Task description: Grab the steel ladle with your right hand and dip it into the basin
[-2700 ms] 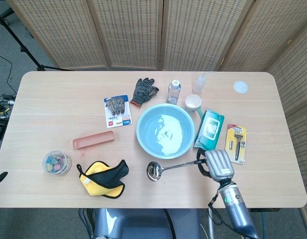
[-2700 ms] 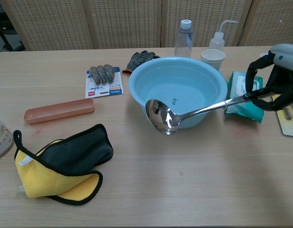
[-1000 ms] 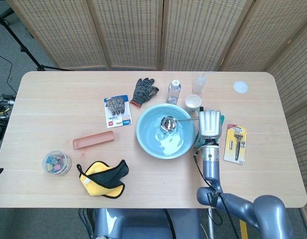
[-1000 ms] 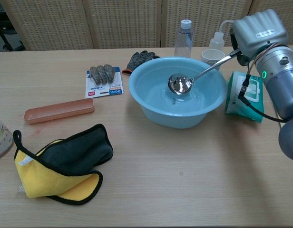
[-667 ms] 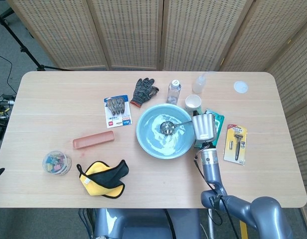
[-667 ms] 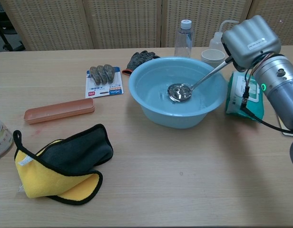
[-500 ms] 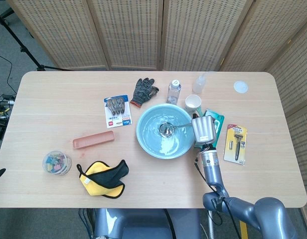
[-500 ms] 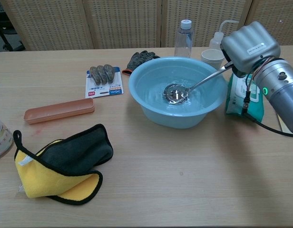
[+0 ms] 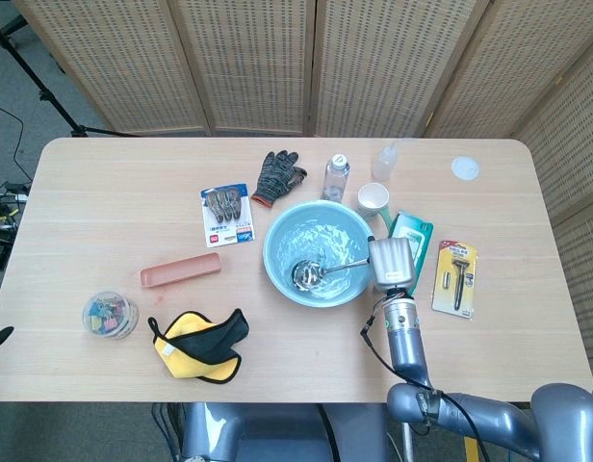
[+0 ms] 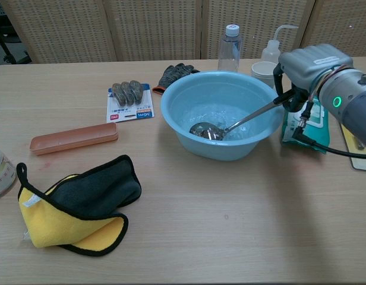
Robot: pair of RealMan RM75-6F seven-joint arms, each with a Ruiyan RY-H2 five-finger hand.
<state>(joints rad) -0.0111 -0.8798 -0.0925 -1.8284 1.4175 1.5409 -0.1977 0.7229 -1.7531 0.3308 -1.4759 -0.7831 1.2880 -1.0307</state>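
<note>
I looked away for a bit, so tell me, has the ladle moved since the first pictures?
Yes. The right hand held the ladle up in front of the basin; now it holds it with its bowl down inside the basin.

Silver-grey right hand (image 10: 311,68), black cable, green wrist light.

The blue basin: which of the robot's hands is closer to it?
The right. The right hand sits at the rim of the basin, holding the ladle whose bowl is inside it. Only a fingertip of the left hand shows, at the left edge of the head view.
</note>
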